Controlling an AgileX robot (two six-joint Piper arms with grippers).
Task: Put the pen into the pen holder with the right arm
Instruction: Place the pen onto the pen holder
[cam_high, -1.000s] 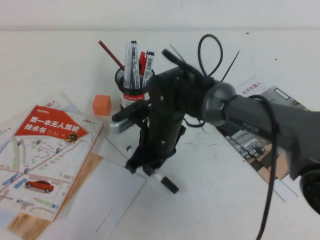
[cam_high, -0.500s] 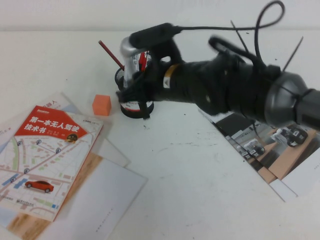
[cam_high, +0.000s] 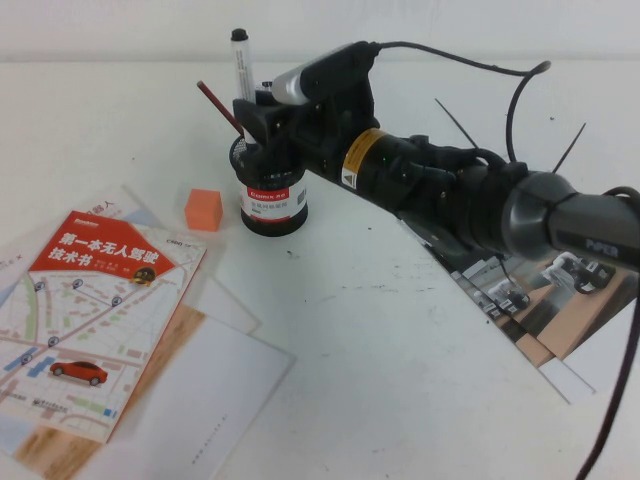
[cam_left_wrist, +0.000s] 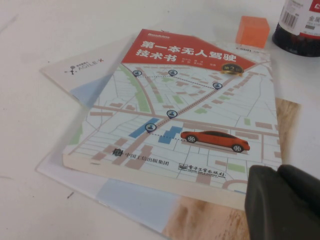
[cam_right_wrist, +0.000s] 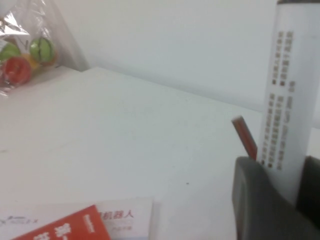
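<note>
Since the previous frame, right arm (cam_high: 450, 190) has swung the pen (cam_high: 241, 66) upright above the pen holder (cam_high: 273, 195). Right gripper (cam_high: 262, 122): fingers clamped on the pen's lower barrel, directly over the cup mouth; black cap at 12 o'clock. Red pencil (cam_high: 220, 108) leans out toward 10 o'clock. White table (cam_high: 380, 340), pale wall behind. Orange cube (cam_high: 203, 210) at the holder's 9 o'clock. Left gripper (cam_left_wrist: 282, 202): over the map book (cam_left_wrist: 185, 115); fingers shut, empty.

A robotics lab's test bench: a plain white table (cam_high: 380, 350) against a bare white wall, staged with a book on driverless cars (cam_high: 85, 320), robot brochures (cam_high: 530, 290), an orange cube (cam_high: 203, 210) and a bag of toy fruit (cam_right_wrist: 25, 47).
</note>
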